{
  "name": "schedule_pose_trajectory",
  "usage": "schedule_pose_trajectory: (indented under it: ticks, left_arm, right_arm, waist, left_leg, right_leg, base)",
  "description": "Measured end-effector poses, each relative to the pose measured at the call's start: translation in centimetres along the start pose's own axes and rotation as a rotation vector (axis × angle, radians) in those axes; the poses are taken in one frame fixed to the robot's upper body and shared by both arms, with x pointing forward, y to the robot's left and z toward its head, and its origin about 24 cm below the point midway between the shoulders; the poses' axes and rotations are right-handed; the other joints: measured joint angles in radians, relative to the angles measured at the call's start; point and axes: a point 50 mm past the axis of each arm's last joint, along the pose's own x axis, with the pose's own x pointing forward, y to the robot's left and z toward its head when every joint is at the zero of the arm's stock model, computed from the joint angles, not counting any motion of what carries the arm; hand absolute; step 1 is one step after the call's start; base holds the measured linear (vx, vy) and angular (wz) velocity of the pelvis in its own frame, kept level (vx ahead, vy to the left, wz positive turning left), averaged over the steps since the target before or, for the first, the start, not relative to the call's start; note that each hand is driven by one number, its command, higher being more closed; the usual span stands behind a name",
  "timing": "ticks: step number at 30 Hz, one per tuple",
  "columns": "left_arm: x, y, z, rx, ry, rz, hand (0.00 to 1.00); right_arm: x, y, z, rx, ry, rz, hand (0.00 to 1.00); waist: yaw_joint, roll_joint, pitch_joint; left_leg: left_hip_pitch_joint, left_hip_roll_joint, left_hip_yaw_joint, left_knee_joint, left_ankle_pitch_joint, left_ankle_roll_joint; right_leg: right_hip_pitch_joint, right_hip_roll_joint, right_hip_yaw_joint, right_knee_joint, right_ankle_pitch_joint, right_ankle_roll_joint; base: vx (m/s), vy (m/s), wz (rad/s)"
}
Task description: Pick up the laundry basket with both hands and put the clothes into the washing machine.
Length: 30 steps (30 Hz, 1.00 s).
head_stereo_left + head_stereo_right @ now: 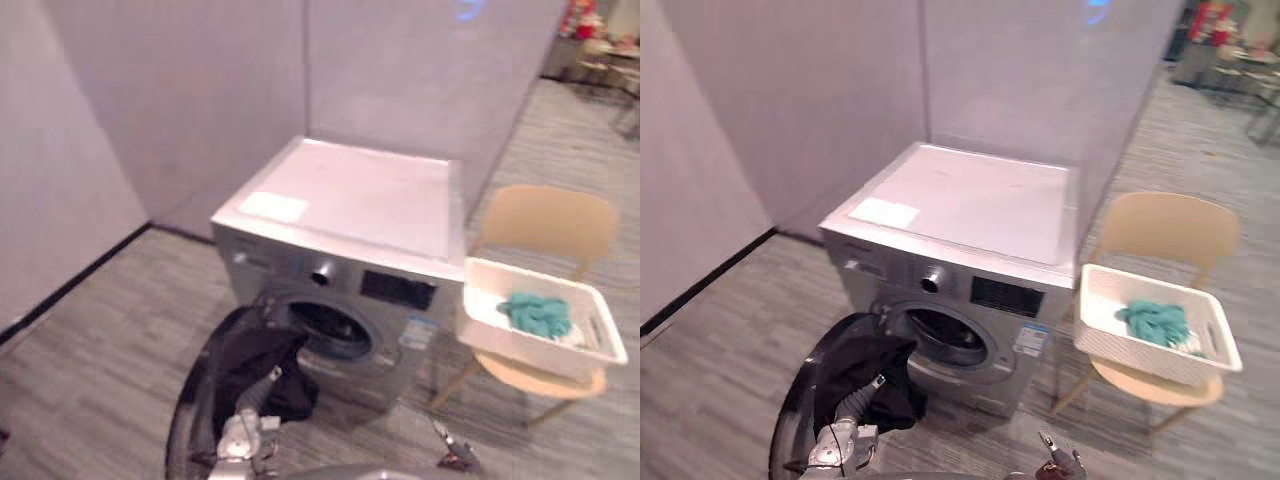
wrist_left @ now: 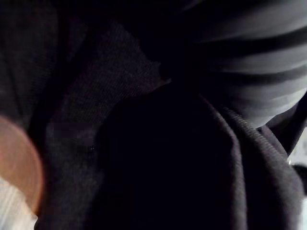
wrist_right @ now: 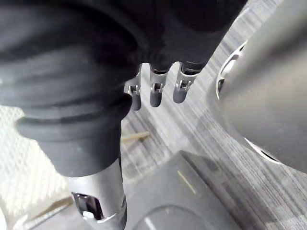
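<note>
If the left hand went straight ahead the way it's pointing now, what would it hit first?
Probably the black cloth draped right in front of the left hand. Past that is the mouth of the open washing machine, though depth is hard to judge.

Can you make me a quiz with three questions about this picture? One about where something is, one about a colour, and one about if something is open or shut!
1. Where does the white basket sit?
A. on a shelf
B. on the tan chair
C. on a bed

2. What colour is the cloth in the basket?
A. teal
B. red
C. yellow

3. The door of the washing machine is
A. shut
B. open
C. missing

Answers:
1 B: the basket rests on the chair's seat, right beside the machine.
2 A: a crumpled teal piece lies inside the basket.
3 B: the round door is swung out, and the dark drum opening shows.
</note>
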Motion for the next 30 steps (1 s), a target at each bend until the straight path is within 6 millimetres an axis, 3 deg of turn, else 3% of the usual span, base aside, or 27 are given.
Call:
schedule_pose_trajectory:
  ticks: [1,4,5,8,11,14,16,19,21,23,24,25,26,27,28,30]
  left_arm:
    - [0.1,-0.6,-0.5,-0.013,0.026,-0.014,1.0]
    - [-0.1,-1.5,-0.8,-0.01,0.043,-0.066,1.0]
    - [0.0,-1.3,-0.8,-0.015,0.043,-0.057,1.0]
    - [0.1,-1.3,-0.6,-0.019,0.037,-0.057,1.0]
    - [0.1,-1.4,0.2,-0.025,0.001,-0.061,1.0]
    - [0.0,-0.8,0.6,-0.053,-0.016,-0.037,1.0]
    - [-0.2,-0.2,0.3,-0.067,-0.011,-0.013,1.0]
    - [-0.4,-0.1,0.0,-0.053,-0.001,-0.018,1.0]
    - [-0.4,-0.1,0.1,-0.052,-0.006,-0.022,1.0]
    - [-0.3,-0.4,0.6,-0.05,-0.026,-0.031,1.0]
    - [0.0,-0.2,1.7,-0.038,-0.07,-0.033,1.0]
    - [0.6,0.2,3.1,-0.021,-0.115,-0.027,1.0]
    - [0.9,0.2,3.8,-0.015,-0.138,-0.031,1.0]
    - [1.3,0.0,4.9,-0.014,-0.173,-0.034,1.0]
    - [1.7,-0.2,6.2,-0.018,-0.215,-0.029,1.0]
    - [2.1,-1.0,7.9,-0.023,-0.27,-0.04,1.0]
  right_arm:
    - [0.0,-0.5,0.2,-0.006,-0.013,-0.011,0.0]
    - [-0.1,-1.4,0.1,-0.015,-0.017,-0.034,0.0]
    - [-0.1,-1.5,0.0,-0.015,-0.015,-0.036,0.0]
    - [-0.2,-1.2,-0.1,-0.01,-0.014,-0.029,0.0]
    - [-0.2,-1.0,-0.4,-0.004,-0.005,-0.025,0.0]
    - [-0.1,-1.1,0.0,-0.014,-0.018,-0.024,0.0]
    - [-0.1,-1.1,0.3,-0.033,-0.024,-0.018,0.0]
    - [-0.1,-0.9,0.3,-0.052,-0.027,-0.006,0.0]
    - [-0.2,-0.9,0.0,-0.067,-0.019,-0.005,0.0]
    - [-0.1,-1.2,0.6,-0.072,-0.043,-0.008,0.0]
    - [0.0,-0.3,1.1,-0.069,-0.056,0.014,0.0]
    - [0.0,1.2,1.2,-0.061,-0.06,0.052,0.0]
    - [0.0,1.5,1.5,-0.057,-0.072,0.061,0.0]
    - [0.1,2.0,2.1,-0.055,-0.091,0.074,0.0]
    - [0.3,3.1,3.2,-0.056,-0.119,0.1,0.0]
    - [0.2,4.7,4.7,-0.046,-0.17,0.143,0.0]
  waist:
    - [-0.008,0.005,-0.002]
    - [-0.009,0.017,0.002]
    - [-0.002,0.019,0.003]
    - [-0.004,0.02,0.002]
    - [-0.002,0.007,0.032]
    - [0.012,0.029,0.053]
    - [0.026,0.027,0.058]
    - [0.024,0.015,0.064]
    - [0.024,0.002,0.074]
    - [0.024,0.029,0.095]
    - [0.025,0.008,0.136]
    - [0.02,-0.034,0.174]
    - [0.02,-0.041,0.19]
    - [0.025,-0.027,0.224]
    - [0.023,-0.028,0.262]
    - [0.026,-0.021,0.299]
  left_leg:
    - [0.009,0.003,-0.003,-0.047,0.024,-0.013]
    - [0.071,0.0,-0.039,-0.19,0.103,0.003]
    - [0.086,0.016,-0.037,-0.204,0.12,-0.011]
    - [0.091,0.025,-0.033,-0.192,0.123,-0.009]
    - [0.025,0.035,-0.031,-0.007,0.118,-0.001]
    - [-0.064,0.078,-0.069,0.265,0.12,0.019]
    - [-0.11,0.088,-0.099,0.363,0.165,0.035]
    - [-0.112,0.087,-0.099,0.286,0.082,0.031]
    - [-0.102,0.083,-0.092,0.16,0.079,0.023]
    - [-0.086,0.082,-0.086,0.03,0.189,-0.002]
    - [-0.082,0.055,-0.082,0.057,0.129,-0.045]
    - [-0.141,0.03,-0.083,0.137,0.092,-0.017]
    - [-0.177,0.031,-0.084,0.186,0.076,-0.015]
    - [-0.232,0.036,-0.086,0.264,0.047,-0.012]
    - [-0.285,0.054,-0.093,0.358,0.005,-0.002]
    - [-0.38,0.073,-0.098,0.483,-0.08,0.007]
  right_leg:
    - [0.001,0.027,-0.01,-0.033,0.016,-0.018]
    - [0.01,0.075,-0.013,-0.087,0.026,-0.032]
    - [0.023,0.089,-0.016,-0.101,0.028,-0.041]
    - [0.048,0.101,-0.03,-0.112,0.019,-0.054]
    - [0.099,0.093,-0.045,-0.152,0.021,-0.054]
    - [0.156,0.108,-0.022,-0.187,0.025,-0.056]
    - [0.17,0.108,0.02,-0.217,0.029,-0.059]
    - [0.17,0.075,0.054,-0.233,0.044,-0.06]
    - [0.168,0.046,0.064,-0.22,0.046,-0.056]
    - [0.132,0.033,0.068,-0.137,0.029,-0.025]
    - [0.074,-0.014,0.088,-0.028,-0.018,0.029]
    - [0.009,-0.058,0.109,0.07,-0.039,0.036]
    - [-0.019,-0.064,0.117,0.102,-0.039,0.036]
    - [-0.057,-0.064,0.126,0.144,-0.039,0.036]
    - [-0.094,-0.065,0.129,0.201,-0.05,0.047]
    - [-0.188,-0.078,0.153,0.307,-0.108,0.067]
  base:
    - [-0.02,-0.151,-0.51]
    - [0.08,-0.142,-0.15]
    - [0.12,-0.126,-0.14]
    - [0.08,-0.069,0.1]
    - [0.06,-0.035,0.18]
    - [0.08,-0.002,-0.21]
    - [0.1,0.065,-0.62]
    - [0.13,0.074,-0.38]
    - [0.15,0.199,-0.18]
    - [0.13,0.283,-0.17]
    - [0.01,0.316,-0.01]
    - [-0.08,0.214,0.09]
    - [-0.11,0.202,0.2]
    - [-0.15,0.207,0.02]
    - [-0.2,0.24,-0.12]
    - [-0.18,0.17,-0.17]
